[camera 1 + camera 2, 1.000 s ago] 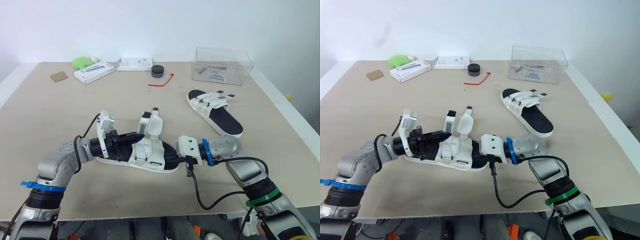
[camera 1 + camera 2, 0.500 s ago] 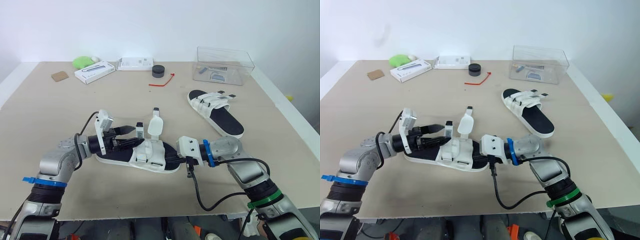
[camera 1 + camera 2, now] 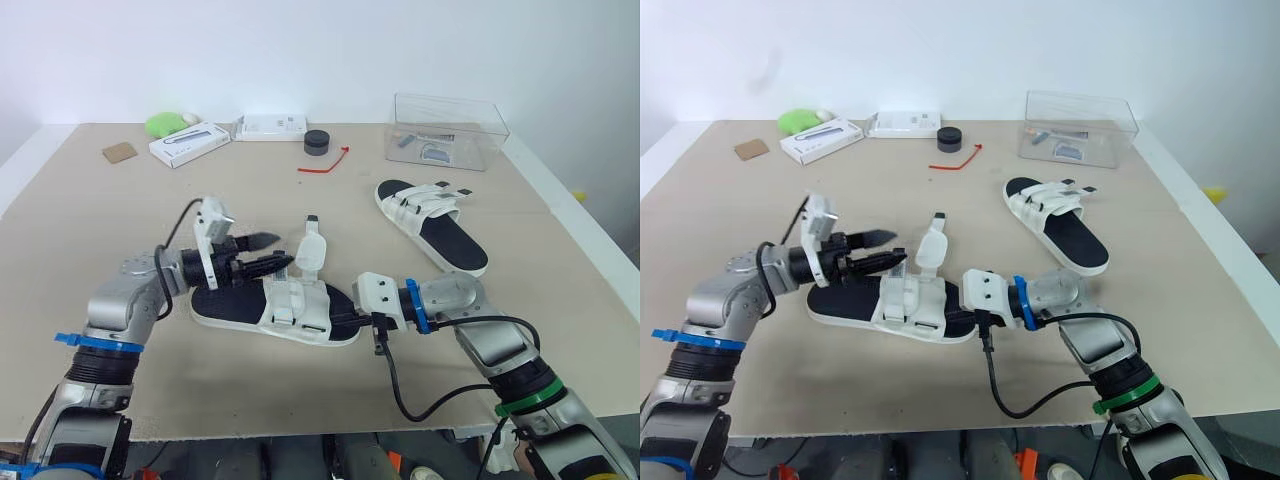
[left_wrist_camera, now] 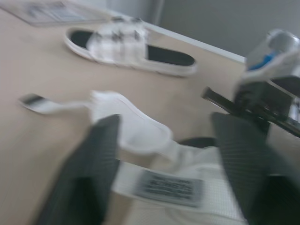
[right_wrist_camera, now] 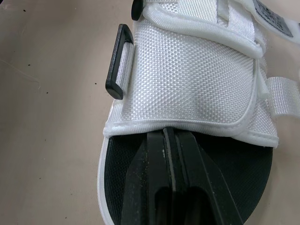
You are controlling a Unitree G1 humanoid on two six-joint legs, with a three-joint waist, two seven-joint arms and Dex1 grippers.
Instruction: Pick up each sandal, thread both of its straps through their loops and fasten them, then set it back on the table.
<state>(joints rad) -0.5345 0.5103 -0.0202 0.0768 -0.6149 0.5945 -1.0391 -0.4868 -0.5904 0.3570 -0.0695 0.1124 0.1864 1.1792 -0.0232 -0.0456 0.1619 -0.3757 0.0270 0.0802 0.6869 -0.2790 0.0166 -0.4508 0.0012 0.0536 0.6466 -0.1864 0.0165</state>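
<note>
The near sandal (image 3: 275, 310), white straps over a black footbed, lies flat on the table (image 3: 120, 220) between my arms. Its two loose straps (image 3: 310, 250) stretch out toward the far side. My left gripper (image 3: 264, 252) hovers open just over the sandal's left half, fingertips close to the straps; in the left wrist view a labelled strap (image 4: 168, 187) lies between its fingers (image 4: 89, 183). My right gripper (image 3: 345, 318) is shut at the sandal's right end, its fingers (image 5: 171, 183) lying together on the footbed with tips tucked beneath the white upper (image 5: 187, 75). A second sandal (image 3: 430, 222) lies further right.
A clear plastic box (image 3: 447, 130) stands at the back right. A black round lid (image 3: 316, 142), a red tie (image 3: 325, 163), two white boxes (image 3: 188, 143), a green object (image 3: 163, 124) and a brown card (image 3: 118, 152) line the far edge.
My left gripper has opened and barely moved. The sandal has stayed flat. The right arm has held still.
</note>
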